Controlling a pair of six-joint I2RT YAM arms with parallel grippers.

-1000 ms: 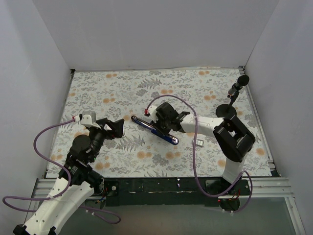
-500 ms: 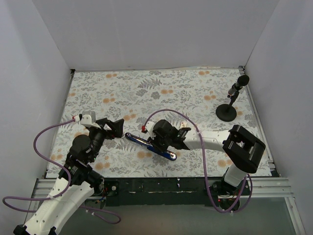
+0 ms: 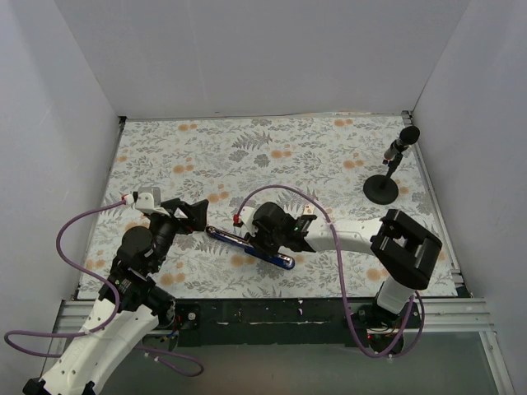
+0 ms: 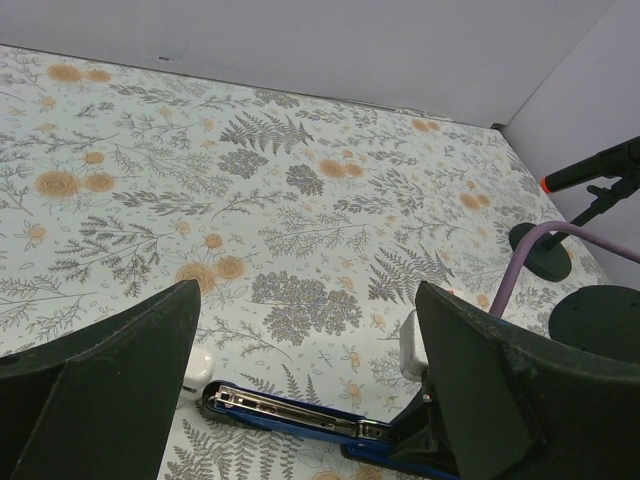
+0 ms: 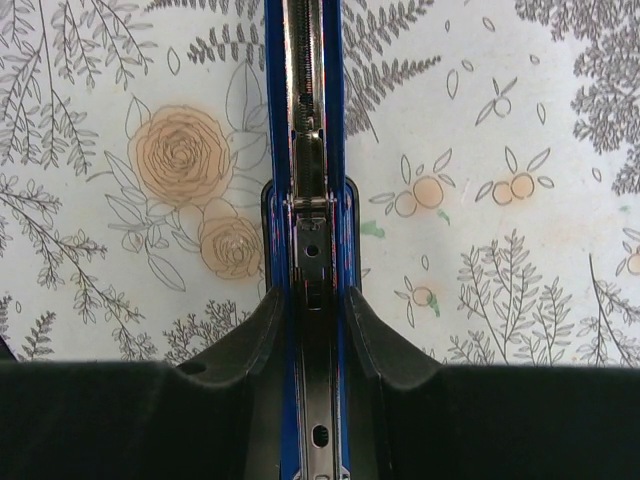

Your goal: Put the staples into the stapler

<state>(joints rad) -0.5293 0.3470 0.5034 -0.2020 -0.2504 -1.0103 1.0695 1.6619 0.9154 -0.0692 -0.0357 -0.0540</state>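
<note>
Clamping the opened stapler (image 5: 305, 150) across its sides, the right gripper (image 5: 310, 300) pins it flat on the table (image 3: 329, 148), its long axis running toward the empty, wide-spread left gripper (image 4: 308, 290), nearer its free end.

Far half of the table (image 3: 329, 148), from 10 round to 1 o'clock, is wide open mat, so either arm gets loads of swing room there. White walls (image 3: 247, 58) box it in at 9, 12 and 3. The black mic stand (image 3: 381, 188) sits off in the 2 o'clock corner, well apart from everything.

Near-middle is the crowded bit. The stapler (image 3: 226, 239) lies flat on a diagonal around 6 o'clock. The right gripper (image 3: 265, 243) is clamped across it, its forearm walls off the 4 o'clock side, and a purple cable (image 3: 280, 189) loops overhead. The left gripper (image 3: 191, 217), jaws wide, hangs high above the table on the stapler's 9 o'clock side.
</note>
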